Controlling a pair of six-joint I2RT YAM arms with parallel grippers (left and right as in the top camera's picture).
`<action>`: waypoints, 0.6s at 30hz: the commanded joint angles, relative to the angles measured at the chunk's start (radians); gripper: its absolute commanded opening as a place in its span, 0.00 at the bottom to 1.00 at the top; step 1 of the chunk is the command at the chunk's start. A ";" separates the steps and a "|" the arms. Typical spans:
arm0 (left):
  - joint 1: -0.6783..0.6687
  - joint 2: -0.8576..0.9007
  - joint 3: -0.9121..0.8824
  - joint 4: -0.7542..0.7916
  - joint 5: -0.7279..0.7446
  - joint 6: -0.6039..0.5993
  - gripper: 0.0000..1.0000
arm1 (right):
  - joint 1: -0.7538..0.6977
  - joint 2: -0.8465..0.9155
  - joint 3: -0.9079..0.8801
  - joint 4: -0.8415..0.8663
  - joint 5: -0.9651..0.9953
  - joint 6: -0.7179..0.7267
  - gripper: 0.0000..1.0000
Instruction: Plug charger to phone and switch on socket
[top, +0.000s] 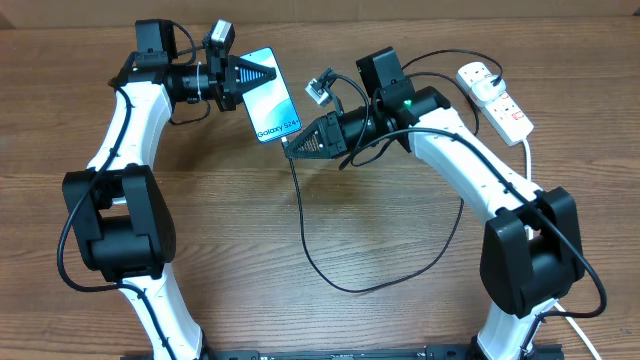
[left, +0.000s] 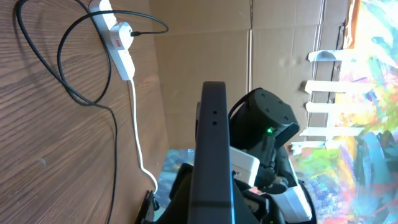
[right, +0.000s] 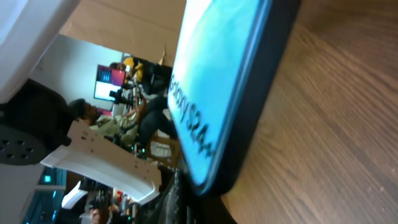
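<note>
Overhead view: we see both arms reaching in over the wooden table (top: 250, 230), and their grippers meet at the phone toward the far middle.
Phone (top: 272, 105): it lies slantwise with its blue-teal screen facing up. The "Galaxy" text is at the end nearer the right arm. It is raised off the wood.
Left gripper (top: 268, 75): the jaws are fully closed and pinch the phone at its far end, the end away from the text. From the left wrist camera we see the phone edge-on, as a black edge rising up the middle of the frame.
Right gripper (top: 292, 146): the jaws are fully closed, with the tip right against the phone's text end. The free end of the charger goes in between the fingers. The connector is hidden, so we cannot tell whether it is seated in the phone.
Charger (top: 299, 205): the thin black cable leaves the right gripper toward us, loops wide across the table, passes under the right arm and runs on to the socket. There a white plug sits on the strip.
Socket (top: 497, 100): the white strip with red switches lies at the far right, well apart from the phone. We cannot read which way the switches stand.
White cord (left: 137, 124): it trails from the strip's end across the wood.
Right wrist view: the phone's text end fills the frame high above the wood, and the picture is blurred.
</note>
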 joint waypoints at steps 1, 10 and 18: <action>0.006 -0.006 0.017 -0.003 0.045 0.023 0.04 | -0.003 -0.032 0.076 -0.053 0.041 -0.061 0.04; 0.006 -0.006 0.017 -0.003 0.045 0.023 0.04 | -0.002 -0.026 0.092 -0.088 0.045 -0.065 0.04; 0.006 -0.006 0.017 -0.003 0.045 0.022 0.04 | -0.001 -0.004 0.091 -0.109 0.045 -0.066 0.04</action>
